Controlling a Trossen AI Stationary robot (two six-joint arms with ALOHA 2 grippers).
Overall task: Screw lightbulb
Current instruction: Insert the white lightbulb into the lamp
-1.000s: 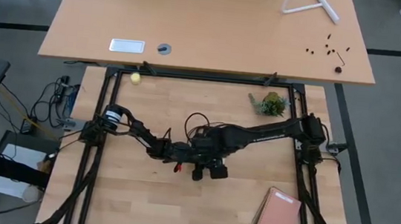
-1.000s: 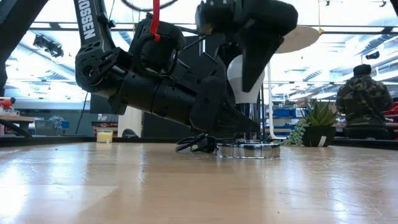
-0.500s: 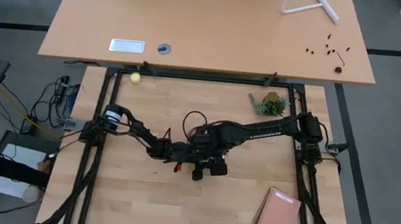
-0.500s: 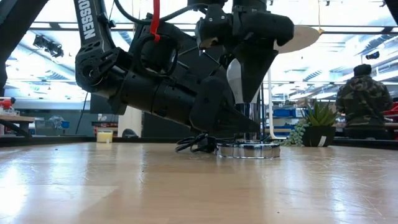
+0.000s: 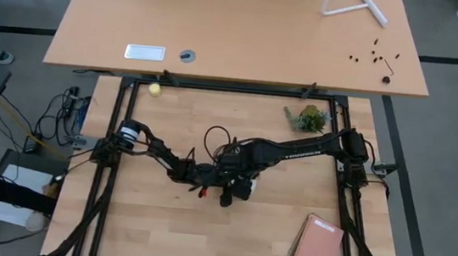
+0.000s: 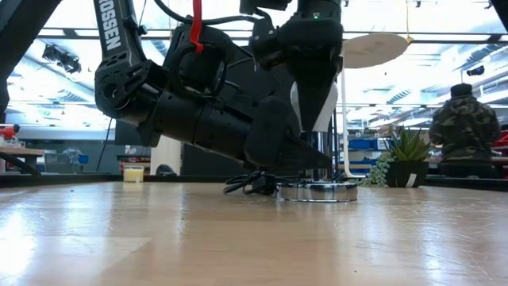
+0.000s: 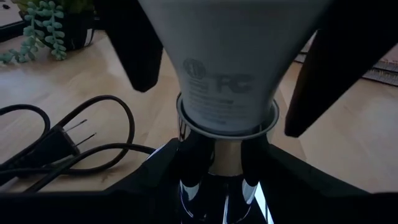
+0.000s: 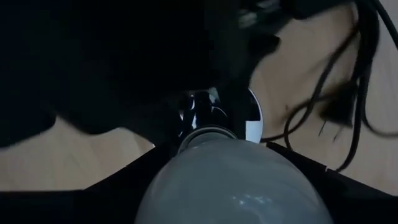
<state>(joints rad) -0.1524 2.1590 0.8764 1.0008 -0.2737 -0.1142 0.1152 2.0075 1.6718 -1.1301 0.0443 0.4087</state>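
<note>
At the centre of the wooden table [image 5: 142, 221], we are holding the lightbulb [image 6: 311, 107] upright over the round silver socket disc [image 6: 317, 191], its narrow end seated in the socket's chrome neck [image 7: 214, 158]. We are closing the right gripper [image 6: 315, 119] from above on the bulb's white body, one finger on each side. We are bracing the socket with the left gripper [image 7: 214, 177], which is lying low and level, its fingers pinching the chrome neck just below the bulb. A black cord with plug [image 7: 59, 146] is lying on the wood beside the disc. Beyond the table, a person [image 6: 464, 131] is standing near a potted plant [image 6: 406, 159].
</note>
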